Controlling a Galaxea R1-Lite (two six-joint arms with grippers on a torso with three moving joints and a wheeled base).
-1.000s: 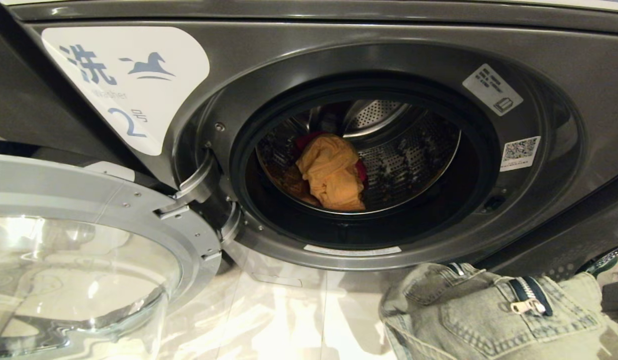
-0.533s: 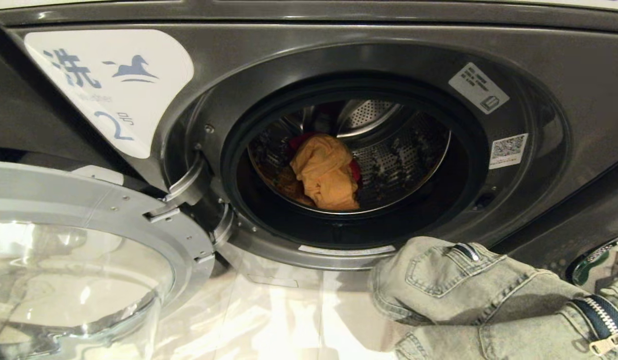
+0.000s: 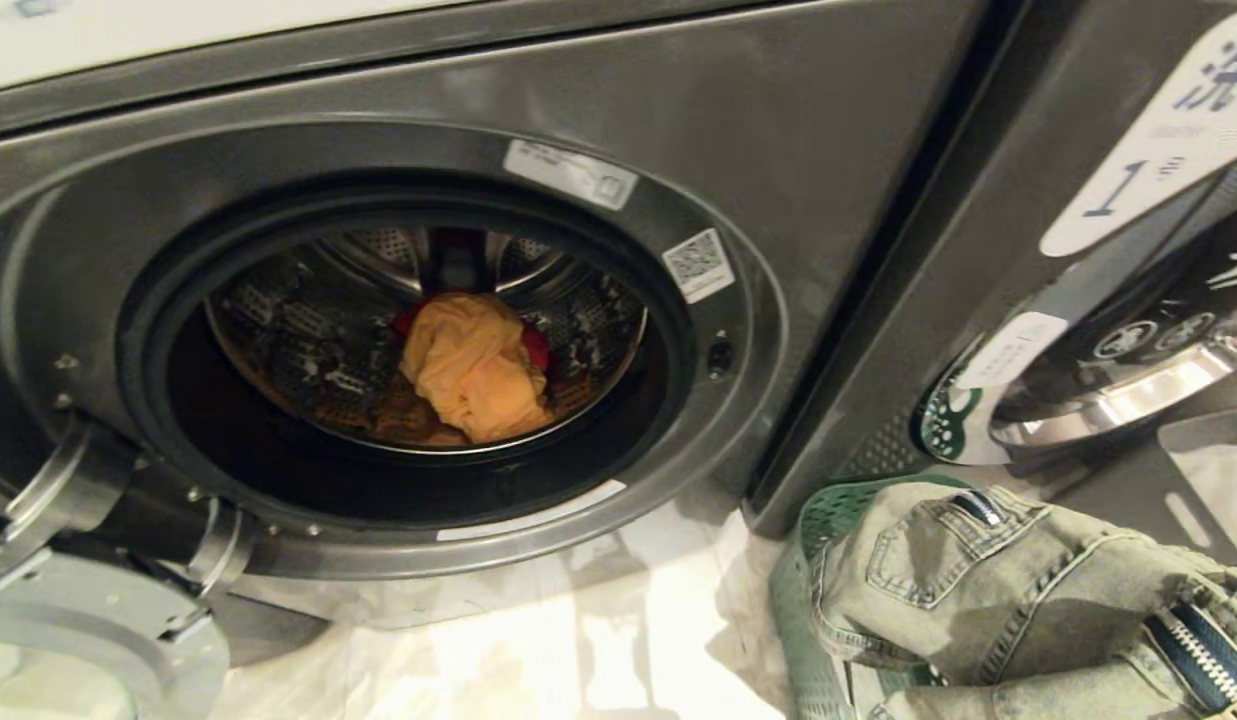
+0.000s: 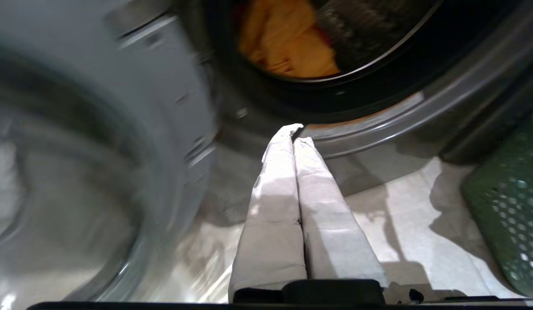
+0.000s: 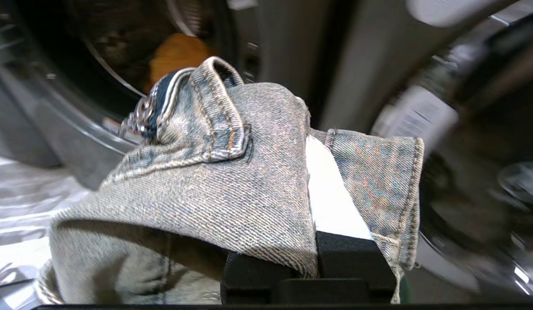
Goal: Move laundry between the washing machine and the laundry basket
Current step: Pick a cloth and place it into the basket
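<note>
Gripping the denim jeans over the green laundry basket, the right pincer stays nearly closed. Trailing denim could snag the washing machine's door rim.

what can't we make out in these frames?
- Right gripper: right wrist view, denim garment drapes over it; only one white finger shows.
- Laundry basket: head view, mostly covered by the denim and cut off at the frame edge.
- Red item in the drum: orange cloth hides most of it.
- Door sticker text: too small.
</note>
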